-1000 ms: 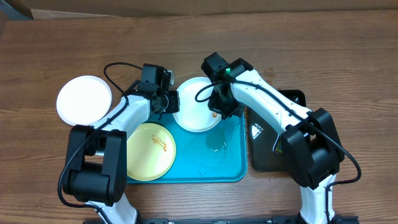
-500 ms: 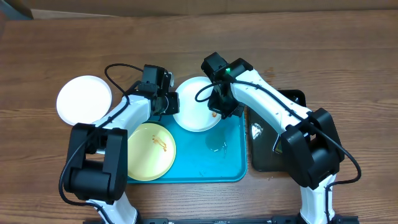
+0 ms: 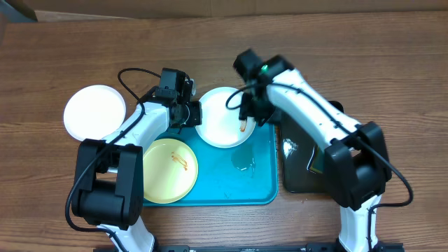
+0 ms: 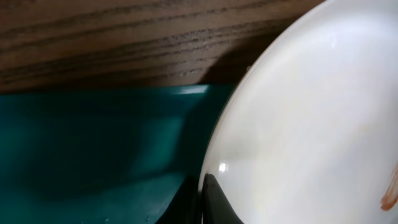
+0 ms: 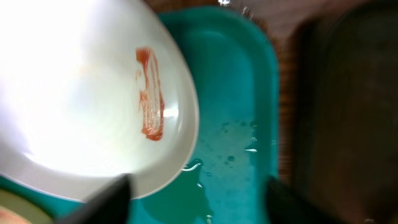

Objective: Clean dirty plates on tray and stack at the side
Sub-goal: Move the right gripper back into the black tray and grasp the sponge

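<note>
Toward the far edge of the worktop, the left gripper is clenched on the rim of the smeared white plate above the far end of the tray, while the right gripper hangs over the smear, fingers spread, grasping nothing.

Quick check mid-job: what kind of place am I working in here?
Probably a robot test bench, not a kitchen: a wood-grain table, a turquoise tray with a sauce-smeared white plate and a yellow plate, and a black tray beside it.
</note>
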